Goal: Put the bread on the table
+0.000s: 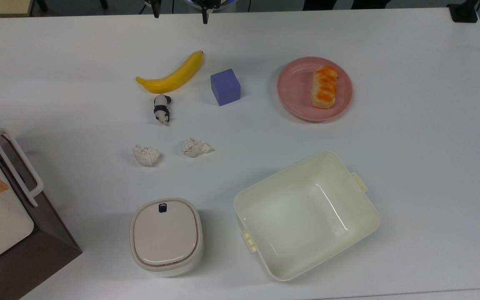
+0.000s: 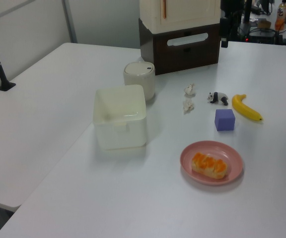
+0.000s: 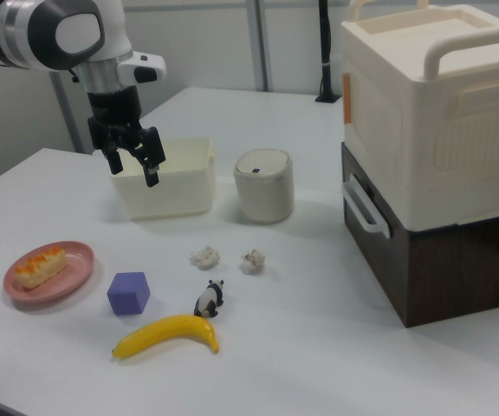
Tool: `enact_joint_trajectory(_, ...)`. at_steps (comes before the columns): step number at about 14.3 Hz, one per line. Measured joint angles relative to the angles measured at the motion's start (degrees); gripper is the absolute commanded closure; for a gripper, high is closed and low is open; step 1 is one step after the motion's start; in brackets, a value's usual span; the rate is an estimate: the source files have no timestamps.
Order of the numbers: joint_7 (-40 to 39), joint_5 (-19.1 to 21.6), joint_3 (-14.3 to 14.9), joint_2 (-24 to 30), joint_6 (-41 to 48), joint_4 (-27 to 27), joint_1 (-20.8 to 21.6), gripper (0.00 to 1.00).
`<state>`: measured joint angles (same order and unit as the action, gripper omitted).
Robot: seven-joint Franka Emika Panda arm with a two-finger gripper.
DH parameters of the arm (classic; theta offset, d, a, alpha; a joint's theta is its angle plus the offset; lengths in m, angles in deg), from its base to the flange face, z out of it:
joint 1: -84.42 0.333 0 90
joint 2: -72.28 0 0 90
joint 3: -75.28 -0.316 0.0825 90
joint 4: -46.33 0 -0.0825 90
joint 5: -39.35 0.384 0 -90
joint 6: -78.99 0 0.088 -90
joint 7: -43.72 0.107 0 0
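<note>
Going left to right in the top view, I see the banana [image 1: 172,76], the purple block [image 1: 225,86], then the bread [image 1: 324,86] lying on the pink plate [image 1: 296,89], not yet on the table [image 1: 423,125]. In the right view my gripper [image 3: 133,166] hangs released, fingers apart, holding nothing.

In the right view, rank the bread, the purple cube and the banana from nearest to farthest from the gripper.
Measured from the gripper, raised with jaws open near the cream tub:
1. The bread, on the pink plate, toward the right view's left.
2. The purple cube, below the gripper.
3. The banana, toward the table's front edge.
Bread and cube are nearly level.
</note>
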<state>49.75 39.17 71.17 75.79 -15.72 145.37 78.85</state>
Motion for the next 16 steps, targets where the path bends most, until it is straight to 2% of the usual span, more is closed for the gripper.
enact_joint_trajectory(8, -0.3, 0.0, -0.4, -0.9, 0.0, -0.2, 2.1, 0.00)
enact_joint_trajectory(9, -0.3, 0.0, -0.4, -0.9, 0.0, -0.3, 2.1, 0.10)
enact_joint_trajectory(10, -0.3, 0.0, -0.4, -0.9, 0.0, -0.3, 2.1, 0.37)
enact_joint_trajectory(11, -0.3, 0.0, -0.4, -0.9, 0.0, -0.3, 2.1, 0.72)
enact_joint_trajectory(13, -2.9, 0.0, -0.4, -0.9, 0.0, -0.4, 2.1, 0.98)
enact_joint_trajectory(16, -7.2, 0.0, -0.4, -0.9, 0.0, -0.5, 2.1, 1.00)
